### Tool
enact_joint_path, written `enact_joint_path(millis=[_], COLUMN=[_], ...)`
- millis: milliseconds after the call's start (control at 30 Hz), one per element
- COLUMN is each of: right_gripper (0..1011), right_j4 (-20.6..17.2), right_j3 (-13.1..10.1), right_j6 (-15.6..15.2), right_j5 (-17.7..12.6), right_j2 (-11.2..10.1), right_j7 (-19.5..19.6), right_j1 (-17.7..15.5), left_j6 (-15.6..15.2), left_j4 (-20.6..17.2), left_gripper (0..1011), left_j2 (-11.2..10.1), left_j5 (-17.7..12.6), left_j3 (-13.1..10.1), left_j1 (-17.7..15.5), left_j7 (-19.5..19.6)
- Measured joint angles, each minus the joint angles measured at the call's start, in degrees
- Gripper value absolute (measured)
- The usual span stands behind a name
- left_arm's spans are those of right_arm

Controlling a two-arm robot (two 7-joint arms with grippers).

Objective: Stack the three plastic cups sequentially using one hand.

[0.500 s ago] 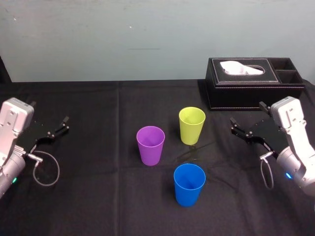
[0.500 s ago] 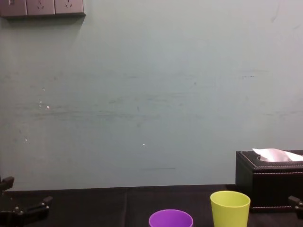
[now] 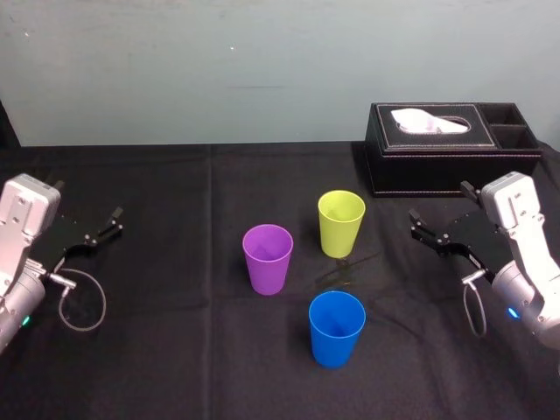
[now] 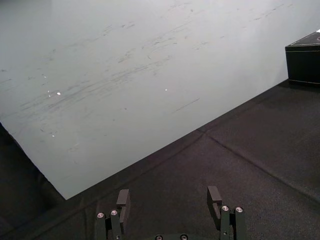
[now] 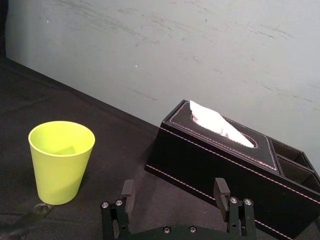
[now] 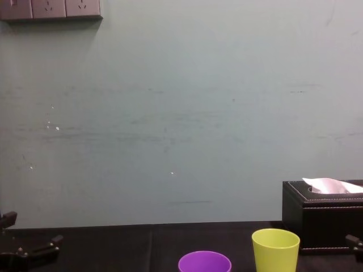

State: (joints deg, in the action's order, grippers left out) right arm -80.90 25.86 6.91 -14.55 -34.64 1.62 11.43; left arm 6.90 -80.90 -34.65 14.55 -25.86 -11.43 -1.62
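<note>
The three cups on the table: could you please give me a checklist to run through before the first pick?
1. Purple cup, yellow-green cup and blue cup upright, mouths up: ok.
2. Cups standing apart, none nested: ok.
3. Right hand open and empty, to the right of the yellow-green cup: ok.
4. Left hand open and empty, far left of the cups: ok.
5. Tissue box apart from the yellow-green cup: ok.
</note>
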Motion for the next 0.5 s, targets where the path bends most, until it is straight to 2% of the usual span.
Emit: enact_joint_path(millis=[500], right_gripper=[1004], right_j4=[0.0], right_j3=[0.0], right_j6=[0.0], right_j5=[0.0], right_j2=[0.0], right_j7=[0.0], right_j1=[0.0], left_j6=[0.0], left_j4=[0.0], left_gripper=[1011], left_j2=[0.0], left_j5=[0.0], left_j3=[0.0], left_j1=[0.0], left_j7=[0.0])
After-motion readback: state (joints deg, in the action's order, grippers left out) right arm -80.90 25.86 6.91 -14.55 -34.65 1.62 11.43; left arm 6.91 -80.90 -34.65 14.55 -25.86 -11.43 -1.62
